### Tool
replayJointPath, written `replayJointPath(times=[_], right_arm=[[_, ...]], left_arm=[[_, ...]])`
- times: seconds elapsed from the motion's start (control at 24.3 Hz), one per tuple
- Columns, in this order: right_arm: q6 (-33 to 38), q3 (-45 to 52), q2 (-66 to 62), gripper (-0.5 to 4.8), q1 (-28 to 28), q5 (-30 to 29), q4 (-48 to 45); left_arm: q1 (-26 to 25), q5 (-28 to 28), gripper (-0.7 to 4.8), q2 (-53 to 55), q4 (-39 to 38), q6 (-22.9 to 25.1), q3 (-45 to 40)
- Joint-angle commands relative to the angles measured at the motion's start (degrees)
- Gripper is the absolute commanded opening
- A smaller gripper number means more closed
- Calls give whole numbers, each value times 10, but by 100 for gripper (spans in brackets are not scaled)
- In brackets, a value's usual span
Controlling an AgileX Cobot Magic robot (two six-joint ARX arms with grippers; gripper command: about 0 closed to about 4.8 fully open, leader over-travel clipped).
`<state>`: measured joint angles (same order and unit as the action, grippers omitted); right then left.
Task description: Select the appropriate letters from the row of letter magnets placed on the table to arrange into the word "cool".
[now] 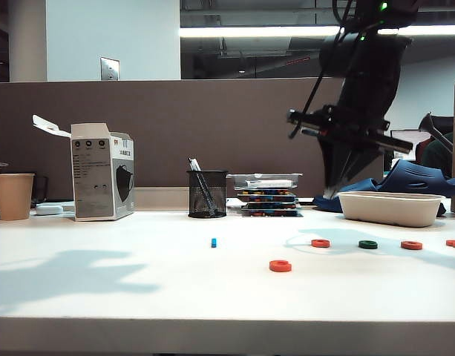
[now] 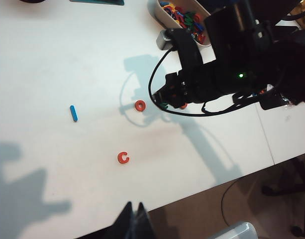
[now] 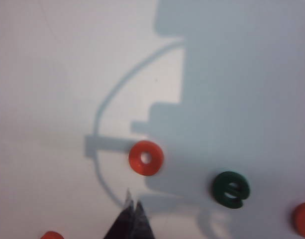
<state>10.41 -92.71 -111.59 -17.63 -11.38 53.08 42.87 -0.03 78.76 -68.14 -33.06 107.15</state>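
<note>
Right gripper point(image 3: 131, 209) above orange "o" point(image 3: 146, 158)

Far from my raised right arm I see a paper cup point(image 1: 13, 196) and a white carton point(image 1: 102, 172), flap open. Nearer it stand a mesh pen holder point(image 1: 207, 193) and stacked trays point(image 1: 268, 194). Just beyond it sits a white oval tub point(image 1: 390, 208).

black right arm point(image 1: 361, 89) with looping cables, green light
</note>
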Motion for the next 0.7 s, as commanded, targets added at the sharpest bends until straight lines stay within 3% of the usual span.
replayJointPath(times=[0.04,0.7], right_arm=[[-4,0,-16,-6,-2,-26,6],[2,0,-63,-6,-2,-35,-33]], left_arm=[[-1,0,-4,-2,6,1,2],[-1,-2,-4,-1,10,1,2]])
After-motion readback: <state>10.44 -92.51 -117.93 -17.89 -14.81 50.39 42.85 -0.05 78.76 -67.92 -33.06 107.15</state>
